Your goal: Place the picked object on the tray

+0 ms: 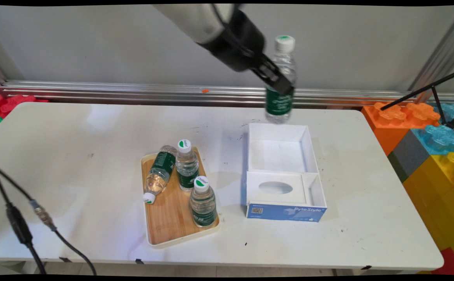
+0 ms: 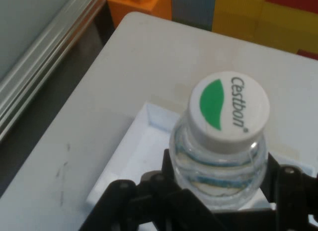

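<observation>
My black gripper (image 1: 281, 82) is shut on a clear water bottle (image 1: 280, 78) with a green label and a white cap, held upright in the air. The bottle hangs above the far edge of an open white box (image 1: 277, 154) with a blue front. In the hand view the bottle (image 2: 221, 151) sits between my fingers, its white cap with a green leaf (image 2: 228, 108) facing the camera, and the box's corner (image 2: 144, 116) lies below. Three more bottles rest on a wooden tray (image 1: 172, 218): one lying down (image 1: 159, 171), two upright (image 1: 187, 164) (image 1: 203, 201).
The white box has a front insert with an oval hole (image 1: 275, 187). Large coloured toy blocks (image 1: 430, 136) stack up past the table's right end, with a black tripod leg (image 1: 422, 91) over them. Black cables (image 1: 20, 222) hang at the near left. A metal rail (image 1: 114, 89) runs along the wall.
</observation>
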You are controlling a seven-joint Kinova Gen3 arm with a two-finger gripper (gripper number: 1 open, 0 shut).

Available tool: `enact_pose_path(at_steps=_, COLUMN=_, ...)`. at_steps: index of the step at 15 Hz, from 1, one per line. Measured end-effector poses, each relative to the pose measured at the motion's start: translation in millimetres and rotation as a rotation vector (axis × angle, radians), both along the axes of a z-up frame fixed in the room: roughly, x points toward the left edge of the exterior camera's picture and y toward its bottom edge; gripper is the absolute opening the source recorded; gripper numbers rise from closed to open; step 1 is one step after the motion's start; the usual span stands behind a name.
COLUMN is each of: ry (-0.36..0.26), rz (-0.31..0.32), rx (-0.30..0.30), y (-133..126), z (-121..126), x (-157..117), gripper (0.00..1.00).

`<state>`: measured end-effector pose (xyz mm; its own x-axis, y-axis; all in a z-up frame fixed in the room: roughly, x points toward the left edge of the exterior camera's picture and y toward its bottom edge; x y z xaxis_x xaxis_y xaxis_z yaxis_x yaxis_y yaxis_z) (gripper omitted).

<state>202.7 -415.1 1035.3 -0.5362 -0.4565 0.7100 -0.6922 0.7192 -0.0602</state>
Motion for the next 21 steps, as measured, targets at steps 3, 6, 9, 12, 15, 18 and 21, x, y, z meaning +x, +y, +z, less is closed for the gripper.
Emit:
enact_pose_path(at_steps=3, ry=-0.014, rz=-0.027, rx=-0.004, y=25.7, z=15.1, x=38.1, gripper=0.0)
enact_pose_path(at_steps=6, ry=-0.026, rz=-0.071, rx=0.008, y=59.8, z=20.3, x=88.8, gripper=0.0)
enact_pose_path(at_steps=9, ry=-0.042, rz=-0.119, rx=0.026, y=91.8, z=13.5, x=139.2, gripper=0.0)
enact_pose_path(at_steps=12, ry=-0.058, rz=-0.169, rx=0.045, y=118.5, z=-1.2, x=182.9, gripper=0.0)
enact_pose_path(at_steps=15, ry=-0.078, rz=-0.224, rx=0.067, y=139.6, z=-23.5, x=218.8, gripper=0.0)
enact_pose_path(at_steps=18, ry=-0.096, rz=-0.296, rx=0.068, y=151.3, z=-47.7, x=243.9, gripper=0.0)
enact_pose_path(at_steps=21, ry=-0.102, rz=-0.378, rx=0.032, y=150.8, z=-70.7, x=256.3, gripper=0.0)
